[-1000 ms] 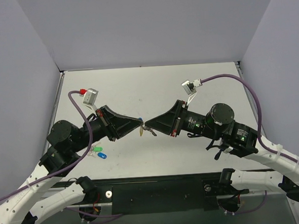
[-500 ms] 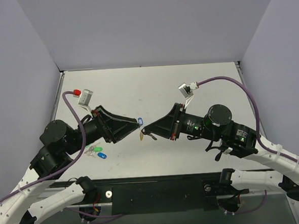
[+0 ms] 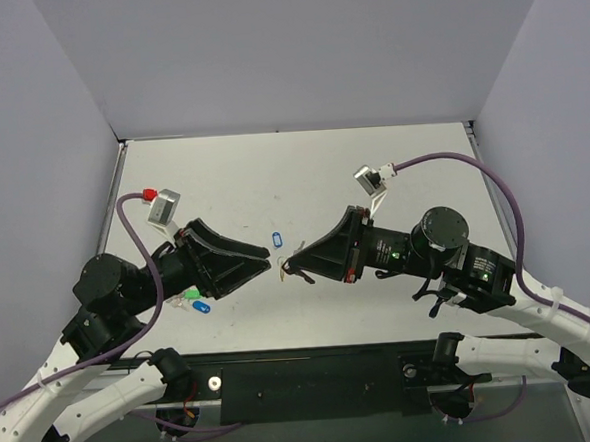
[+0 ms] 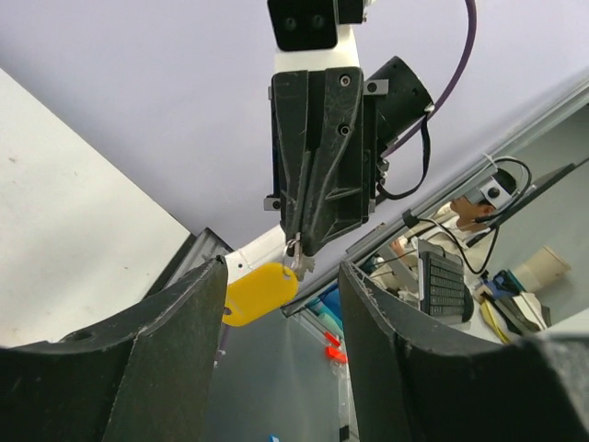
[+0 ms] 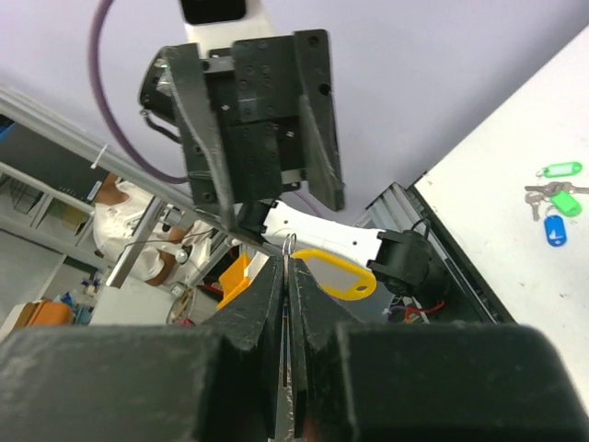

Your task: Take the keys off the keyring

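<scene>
Small yellow plastic tag on a thin metal ring (image 5: pixel 336 273): light, hard, slippery. Right pincer (image 5: pixel 287 267) squeezes the ring; left pincer (image 3: pixel 267 264), wide open, empty, should grab the tag.

left fingers (image 3: pixel 260 264) and right fingers (image 3: pixel 296 264) almost tip to tip, keyring (image 3: pixel 282 271) between them, blue tag (image 3: pixel 277 239) on table (image 3: pixel 372 166) beyond

The left gripper (image 3: pixel 268 260) has opened and drawn back from the right gripper (image 3: pixel 287 269); a blue tag (image 3: pixel 278 237) now lies beside it.
</scene>
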Robot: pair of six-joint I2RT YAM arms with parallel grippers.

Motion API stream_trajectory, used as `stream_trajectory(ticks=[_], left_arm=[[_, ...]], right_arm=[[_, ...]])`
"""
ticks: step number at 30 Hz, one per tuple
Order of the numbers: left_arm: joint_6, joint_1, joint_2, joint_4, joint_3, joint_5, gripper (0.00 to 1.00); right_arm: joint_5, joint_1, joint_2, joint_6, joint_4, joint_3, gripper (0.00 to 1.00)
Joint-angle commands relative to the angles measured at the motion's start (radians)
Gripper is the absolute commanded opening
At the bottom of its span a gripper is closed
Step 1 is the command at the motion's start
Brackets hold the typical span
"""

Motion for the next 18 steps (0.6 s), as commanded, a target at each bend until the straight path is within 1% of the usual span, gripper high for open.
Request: stream_trajectory(ticks=[1,5,9,17,18], left_arm=[[-0.041,-0.005,0.003,0.163,-0.011,0.097,0.6],[-0.049,-0.007,0.017,0.194,-0.016,0.136,0.58],[-0.059,-0.007,0.017,0.221,-0.033,0.145,0.54],[-0.087,-0.007,0.02,0.279,-0.056,0.148,0.52],[-0.09,-0.007,0.023,0.284,-0.059,0.145,0.5]], right_arm=[[-0.073,0.008,-0.014,0.003,0.147,0.009,0.0],[-0.071,0.008,-0.011,0.003,0.168,0.01,0.0],[-0.07,0.008,0.001,0.003,0.171,0.02,0.0],[-0.054,0.008,-0.002,0.004,0.176,0.017,0.0],[-0.054,0.008,-0.002,0.006,0.176,0.017,0.0]])
